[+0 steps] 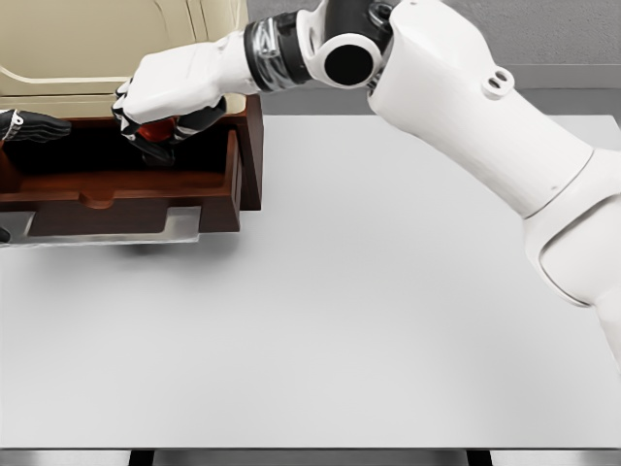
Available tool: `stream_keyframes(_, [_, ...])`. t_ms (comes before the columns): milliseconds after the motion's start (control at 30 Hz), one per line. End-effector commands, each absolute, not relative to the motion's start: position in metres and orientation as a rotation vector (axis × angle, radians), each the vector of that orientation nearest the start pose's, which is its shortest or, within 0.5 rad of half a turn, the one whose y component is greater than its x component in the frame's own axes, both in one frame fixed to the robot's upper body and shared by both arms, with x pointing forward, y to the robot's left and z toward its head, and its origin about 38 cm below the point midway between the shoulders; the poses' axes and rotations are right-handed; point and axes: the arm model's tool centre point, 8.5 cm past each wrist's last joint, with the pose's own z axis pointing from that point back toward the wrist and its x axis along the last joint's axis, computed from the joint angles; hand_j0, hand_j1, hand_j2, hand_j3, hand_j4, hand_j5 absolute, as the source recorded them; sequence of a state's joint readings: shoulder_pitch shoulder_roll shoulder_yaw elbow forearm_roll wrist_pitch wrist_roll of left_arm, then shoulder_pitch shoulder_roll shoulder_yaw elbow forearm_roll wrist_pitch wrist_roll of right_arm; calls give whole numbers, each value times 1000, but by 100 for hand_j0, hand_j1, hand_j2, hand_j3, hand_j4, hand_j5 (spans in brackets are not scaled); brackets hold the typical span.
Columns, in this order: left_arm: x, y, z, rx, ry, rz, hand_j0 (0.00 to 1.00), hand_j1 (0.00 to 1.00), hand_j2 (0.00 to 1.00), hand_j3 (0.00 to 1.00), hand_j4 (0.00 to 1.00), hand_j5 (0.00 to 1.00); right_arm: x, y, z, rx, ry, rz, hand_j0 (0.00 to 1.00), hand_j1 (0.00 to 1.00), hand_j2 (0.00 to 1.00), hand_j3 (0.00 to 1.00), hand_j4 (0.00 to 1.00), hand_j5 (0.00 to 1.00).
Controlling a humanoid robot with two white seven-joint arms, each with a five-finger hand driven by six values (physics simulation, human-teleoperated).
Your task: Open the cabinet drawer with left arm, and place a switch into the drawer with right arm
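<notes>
The brown wooden drawer (116, 184) stands pulled out of the cream cabinet (97, 49) at the upper left. My right arm reaches across from the right, and its hand (160, 121) hovers over the drawer's dark inside. Its fingers are curled around a small red-orange switch (155, 130), which is mostly covered by the hand. My left hand (29, 126) shows at the left edge, just above the drawer's back left part, with dark fingers stretched out flat and holding nothing.
The cabinet sits on a wide white table (340, 320). A grey metal plate (116, 228) shows under the drawer's front. The right upper arm (466, 126) spans the table's back right.
</notes>
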State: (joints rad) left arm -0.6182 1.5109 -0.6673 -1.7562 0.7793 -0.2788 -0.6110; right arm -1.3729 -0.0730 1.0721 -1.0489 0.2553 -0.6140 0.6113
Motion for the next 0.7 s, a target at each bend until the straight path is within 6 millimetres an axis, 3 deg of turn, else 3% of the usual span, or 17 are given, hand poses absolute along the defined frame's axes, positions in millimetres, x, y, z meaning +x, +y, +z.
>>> stream_keyframes(0, [344, 413, 359, -39, -1389, -1386, 100, 100, 100, 100, 100, 100, 473, 49, 358, 111, 1818, -2619, 24, 24, 24, 24, 24, 24])
stream_keyframes(67, [344, 413, 359, -39, -1389, -1386, 100, 100, 100, 100, 100, 100, 472, 51, 359, 110, 1817, -2616, 27, 27, 27, 27, 27, 27])
stream_keyframes(100, [344, 413, 359, -39, -1389, -1386, 100, 100, 100, 100, 100, 100, 472, 51, 359, 110, 1817, -2616, 37, 37, 37, 37, 37, 37])
stream_keyframes(167, [344, 413, 359, -39, -1389, -1386, 100, 100, 100, 100, 100, 100, 474, 50, 358, 146, 1795, -2621, 97, 97, 97, 97, 97, 97])
stream_keyframes(400, [344, 413, 359, -39, -1389, -1386, 100, 100, 100, 100, 100, 100, 472, 51, 360, 159, 1789, -2613, 100, 100, 100, 100, 100, 100])
stream_keyframes(467, [344, 413, 359, -39, -1389, -1386, 100, 100, 100, 100, 100, 100, 464, 46, 370, 166, 1795, -2564, 100, 100, 100, 100, 100, 100])
stream_keyframes(500, [344, 412, 359, -41, -1389, -1387, 100, 100, 100, 100, 100, 100, 463, 13, 381, 212, 1836, -2527, 100, 100, 100, 100, 100, 100])
stream_keyframes(567, [344, 411, 359, -43, -1390, -1388, 100, 100, 100, 100, 100, 100, 450, -22, 381, 255, 1824, -2497, 100, 100, 100, 100, 100, 100])
stream_keyframes(600, [343, 411, 359, -44, -1391, -1388, 100, 100, 100, 100, 100, 100, 443, -45, 378, 285, 1802, -2503, 100, 100, 100, 100, 100, 100])
stream_keyframes(667, [344, 410, 360, -46, -1395, -1388, 100, 100, 100, 100, 100, 100, 433, -102, 392, 413, 1852, -2470, 100, 100, 100, 100, 100, 100])
